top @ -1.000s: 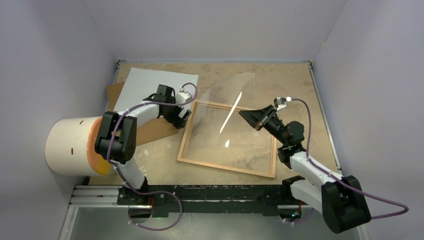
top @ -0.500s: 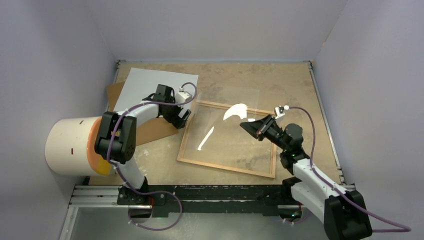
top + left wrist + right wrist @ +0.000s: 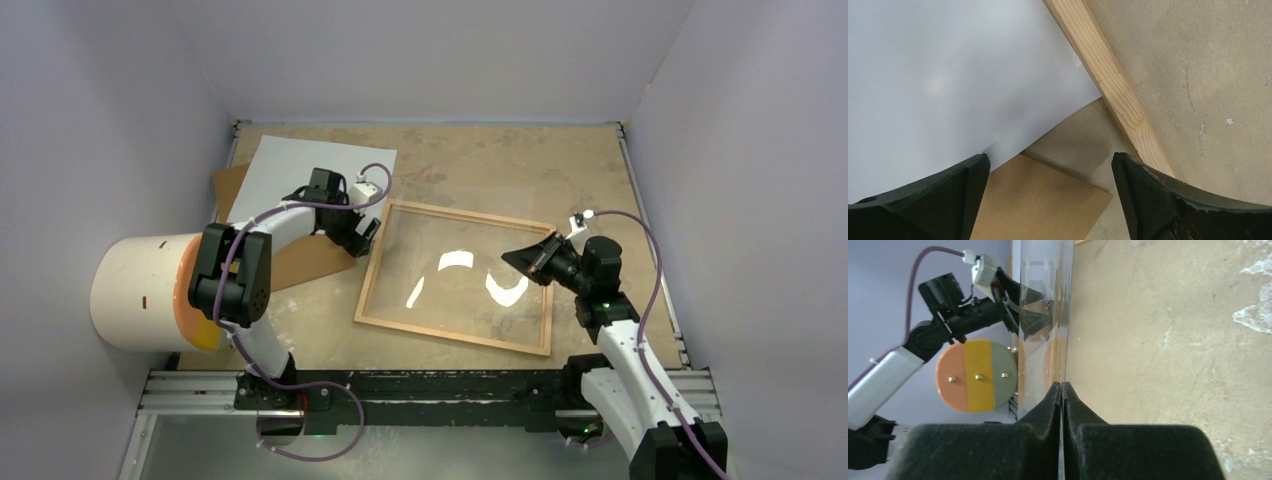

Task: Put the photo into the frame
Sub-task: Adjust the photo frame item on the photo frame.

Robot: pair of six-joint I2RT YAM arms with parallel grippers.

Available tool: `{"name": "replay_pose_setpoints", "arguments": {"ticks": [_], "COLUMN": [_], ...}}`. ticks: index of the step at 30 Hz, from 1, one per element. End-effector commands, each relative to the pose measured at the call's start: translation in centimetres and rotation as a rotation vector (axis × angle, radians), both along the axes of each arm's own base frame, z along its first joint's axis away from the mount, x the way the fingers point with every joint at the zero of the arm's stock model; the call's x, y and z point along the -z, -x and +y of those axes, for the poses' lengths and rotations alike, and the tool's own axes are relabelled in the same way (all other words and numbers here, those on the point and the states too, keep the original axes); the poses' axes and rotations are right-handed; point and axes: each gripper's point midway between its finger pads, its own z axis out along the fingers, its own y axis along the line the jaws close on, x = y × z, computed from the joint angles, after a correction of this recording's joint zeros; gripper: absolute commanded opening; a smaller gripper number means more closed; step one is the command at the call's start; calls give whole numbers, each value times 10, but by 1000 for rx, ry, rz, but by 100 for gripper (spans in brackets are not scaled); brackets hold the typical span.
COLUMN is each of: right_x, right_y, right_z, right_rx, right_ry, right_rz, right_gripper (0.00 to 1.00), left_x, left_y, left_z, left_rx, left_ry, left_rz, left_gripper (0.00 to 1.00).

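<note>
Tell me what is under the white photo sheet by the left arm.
A brown board lies under the photo, sticking out past its left edge and its near corner. The sheet covers the rest of the board, so nothing more can be seen under it.

Open tabletop [image 3: 520,160] behind the frame [image 3: 450,336]; bulky white cylinder [image 3: 135,290] at the far left edge.

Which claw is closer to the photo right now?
Left. The left claw hangs open over the photo's near right corner, beside the frame's left rail. The right claw is across the frame, shut on the clear pane's right edge.
</note>
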Motion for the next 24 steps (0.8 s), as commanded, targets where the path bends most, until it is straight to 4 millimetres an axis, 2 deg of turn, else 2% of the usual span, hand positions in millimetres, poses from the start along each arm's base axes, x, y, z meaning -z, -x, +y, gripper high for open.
{"name": "replay_pose_setpoints", "arguments": {"ticks": [1, 9, 15, 24], "right_x": [4, 14, 6, 16], "right_y": [4, 6, 3, 5], "right_z": [-4, -14, -22, -17], "right_rx": [-45, -6, 25, 2], "right_ry": [99, 165, 221, 194], "right_rz": [-2, 33, 10, 27], "right_gripper": [0, 0, 0, 0], "left_x": [10, 13, 14, 16], "left_y": [30, 32, 33, 35], "left_z": [-1, 0, 0, -1], "left_rx": [5, 10, 17, 20], "left_ry": [18, 10, 13, 17], "left_rz": [128, 135, 139, 148], "left_gripper": [100, 100, 100, 100]}}
